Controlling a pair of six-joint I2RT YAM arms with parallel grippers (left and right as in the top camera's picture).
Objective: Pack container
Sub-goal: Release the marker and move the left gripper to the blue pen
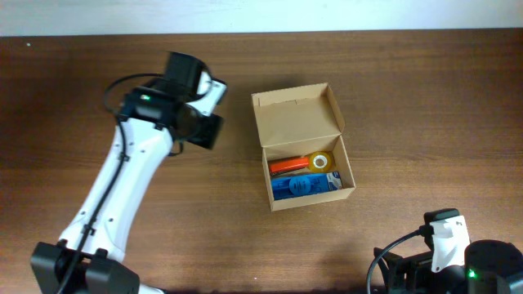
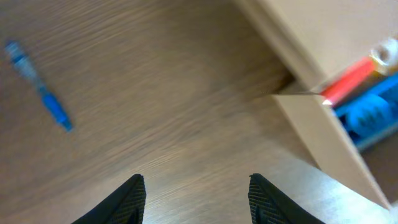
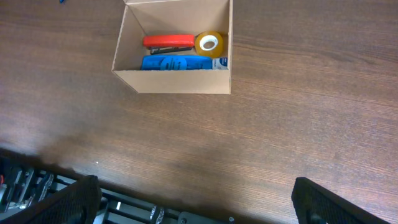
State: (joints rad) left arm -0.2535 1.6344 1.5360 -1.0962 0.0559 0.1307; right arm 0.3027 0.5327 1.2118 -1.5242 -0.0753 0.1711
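The container (image 1: 303,124) is a brown cardboard box at the table's middle, its flap lid standing open at the far side. Inside lie a red stapler (image 1: 287,165), a yellow tape roll (image 1: 320,160) and a blue flat box (image 1: 302,185). The right wrist view shows the container (image 3: 177,81) and the same contents. My left gripper (image 1: 206,129) is open and empty, left of the container and apart from it; its jaws (image 2: 196,180) hover over bare wood. A blue pen (image 2: 38,87) lies on the table in the left wrist view. My right gripper (image 3: 196,183) is open and empty at the table's front edge.
The container's near corner and side wall (image 2: 323,130) fill the right of the left wrist view. The right arm's base (image 1: 458,261) sits at the front right. A dark metal frame (image 3: 143,211) shows below the table's front edge.
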